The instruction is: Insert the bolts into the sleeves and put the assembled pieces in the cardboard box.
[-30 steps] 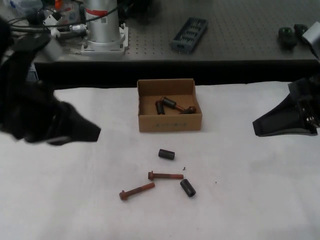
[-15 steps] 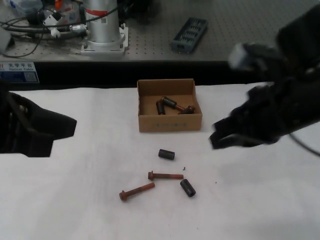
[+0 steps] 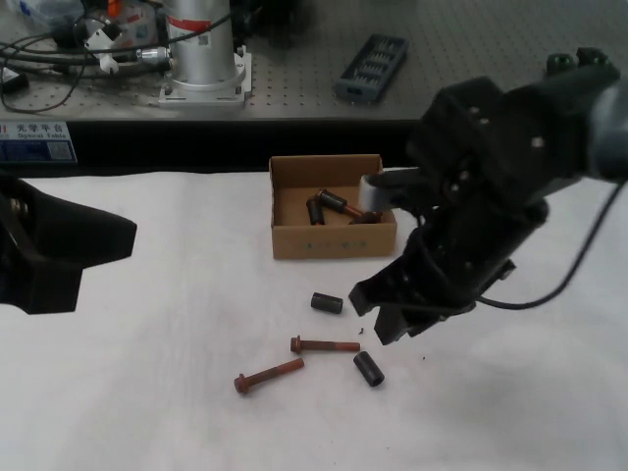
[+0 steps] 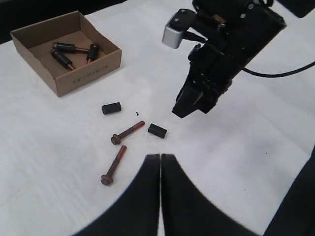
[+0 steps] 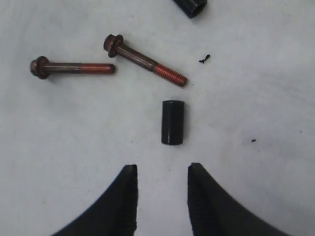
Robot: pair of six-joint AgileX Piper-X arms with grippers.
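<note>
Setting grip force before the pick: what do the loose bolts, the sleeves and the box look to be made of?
Bolts: likely steel, with a dull reddish-brown coating or rust; flanged heads, brighter threaded ends. Sleeves: smooth black tubes with a slight sheen, either blackened metal or plastic, can't tell which. Box: brown cardboard, matte.

The open cardboard box (image 3: 334,241) holds assembled pieces (image 3: 332,204). In front of it, all on their sides: a black sleeve (image 3: 327,303) nearest, then a rusty bolt (image 3: 326,344), a second bolt (image 3: 268,376) and a second sleeve (image 3: 369,369).
</note>
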